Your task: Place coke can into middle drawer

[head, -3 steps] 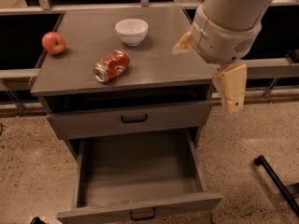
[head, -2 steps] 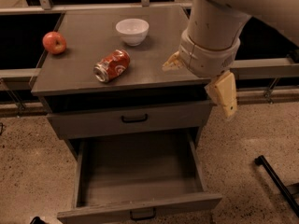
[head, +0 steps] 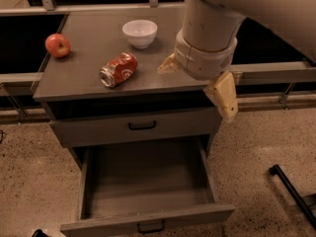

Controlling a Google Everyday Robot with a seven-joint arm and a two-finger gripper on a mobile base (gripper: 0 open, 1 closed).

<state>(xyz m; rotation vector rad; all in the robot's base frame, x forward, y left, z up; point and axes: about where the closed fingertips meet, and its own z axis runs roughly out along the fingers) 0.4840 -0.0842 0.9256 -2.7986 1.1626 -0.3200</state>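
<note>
Our tool (head: pixel 196 94) hangs over the right end of the bench (head: pixel 84 80), at its front edge. Its two pale fingers (head: pixel 224 95) are spread wide apart with nothing between them. One finger points left over the bench top; the other points down past the bench's front right corner. Above the tool we see the thick pale arm (head: pixel 207 33) rising out of the top of the view. Just left of the tool, apart from the nearer finger, the coke can (head: pixel 118 69) lies on its side on the bench, its silver end turned toward the front left. Behind the can and up-left of the tool stands a white bowl (head: pixel 139 32), upright. Far to the tool's left, near the bench's left edge, sits a red apple (head: pixel 58 45). Directly below the tool the upper drawer (head: pixel 98 131) is shut, showing only its grey front and dark handle (head: pixel 142 126). Lower still, the middle drawer (head: pixel 148 181) is pulled out toward us, with a bare grey bottom. Well below and right of the tool, a black bar (head: pixel 291 191) lies across the speckled floor (head: pixel 256 152).
</note>
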